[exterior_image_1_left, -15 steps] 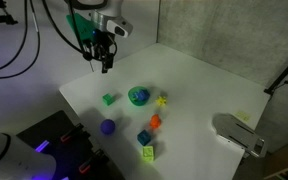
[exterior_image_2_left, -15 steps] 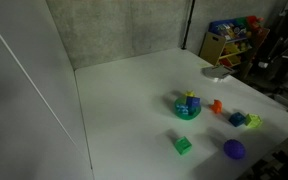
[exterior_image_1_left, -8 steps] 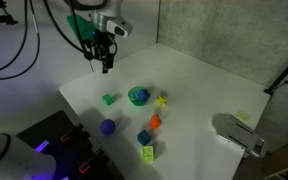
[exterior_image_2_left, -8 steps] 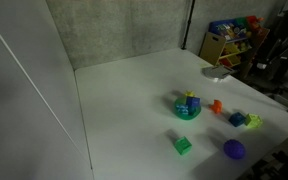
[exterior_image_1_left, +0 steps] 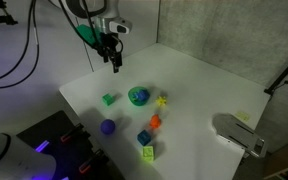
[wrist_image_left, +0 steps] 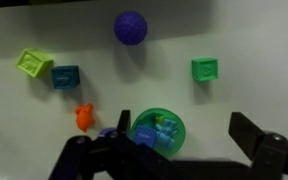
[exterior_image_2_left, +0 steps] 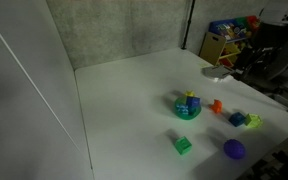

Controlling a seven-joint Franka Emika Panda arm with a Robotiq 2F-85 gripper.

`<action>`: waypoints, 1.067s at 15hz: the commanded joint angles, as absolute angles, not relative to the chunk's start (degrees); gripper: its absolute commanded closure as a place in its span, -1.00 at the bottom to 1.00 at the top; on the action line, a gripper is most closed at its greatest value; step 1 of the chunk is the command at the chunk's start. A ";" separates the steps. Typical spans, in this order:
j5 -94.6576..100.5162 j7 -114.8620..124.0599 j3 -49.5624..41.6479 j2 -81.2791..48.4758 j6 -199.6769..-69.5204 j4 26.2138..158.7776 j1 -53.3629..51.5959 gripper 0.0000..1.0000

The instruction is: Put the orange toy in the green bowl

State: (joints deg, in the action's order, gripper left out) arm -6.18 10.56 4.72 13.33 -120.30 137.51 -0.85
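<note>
Orange toy (wrist_image_left: 83, 118) lies lower left, close beside green bowl (wrist_image_left: 159, 130); gripper (exterior_image_1_left: 114, 62) hovers high, fingers spread, empty; descending off-centre could knock the bowl.

In an exterior view I read the surface (exterior_image_1_left: 204, 80) from the bowl (exterior_image_1_left: 138, 96): a star toy (exterior_image_1_left: 162, 100) sits just right of it and a block (exterior_image_1_left: 109, 99) to its left. In front of the bowl lie the chunky toy (exterior_image_1_left: 155, 122) and a ball (exterior_image_1_left: 108, 127), with a cube (exterior_image_1_left: 144, 137) and a second cube (exterior_image_1_left: 148, 153) farther forward.

Dim, dark surroundings around a dimly lit white table (exterior_image_1_left: 204, 85) — soft faint shadows, every view low-resolution and blurry
</note>
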 commanded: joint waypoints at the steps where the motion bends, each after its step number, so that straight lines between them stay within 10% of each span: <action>1: -0.96 14.04 5.10 9.24 -126.53 136.58 -0.36 -1.00; 16: 2.25 9.37 -3.23 -14.17 -149.30 131.89 3.46 -1.00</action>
State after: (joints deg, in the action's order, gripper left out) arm 3.97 12.73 -2.28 -8.39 -146.76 135.51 2.62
